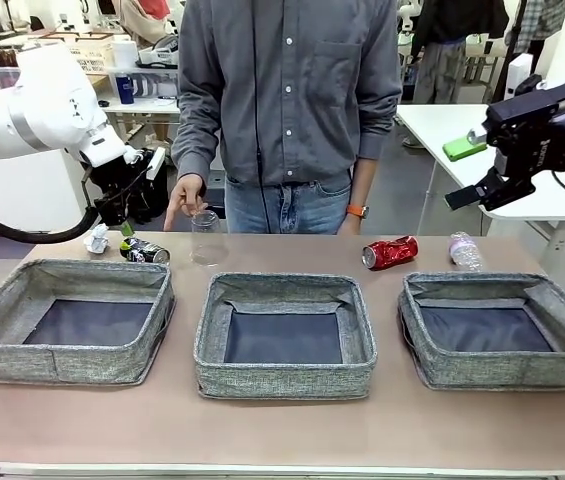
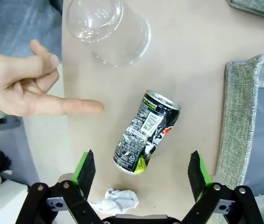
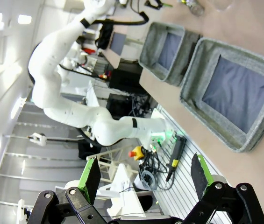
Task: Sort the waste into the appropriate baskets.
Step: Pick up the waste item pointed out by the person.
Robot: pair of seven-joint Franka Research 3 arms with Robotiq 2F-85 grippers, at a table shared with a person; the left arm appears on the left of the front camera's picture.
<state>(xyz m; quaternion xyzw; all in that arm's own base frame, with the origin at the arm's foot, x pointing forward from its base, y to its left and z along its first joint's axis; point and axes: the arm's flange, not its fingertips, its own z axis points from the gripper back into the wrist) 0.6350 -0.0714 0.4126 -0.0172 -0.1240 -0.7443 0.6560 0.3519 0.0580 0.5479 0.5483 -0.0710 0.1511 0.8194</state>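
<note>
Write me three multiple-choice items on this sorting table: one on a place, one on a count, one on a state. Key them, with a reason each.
1. Where does the red can lie relative to the baskets?
A. inside one
B. on the table beyond them
C. balanced on a rim

2. How many grey baskets stand on the table?
A. one
B. two
C. three

3. How do the left gripper's jaws stand?
A. open over the dark can
B. shut on the dark can
C. shut on a basket rim

Key:
1 B, it lies on bare tabletop past the far rims.
2 C, three stand in a row.
3 A, the green pads stand wide apart, clear of the can.
</note>
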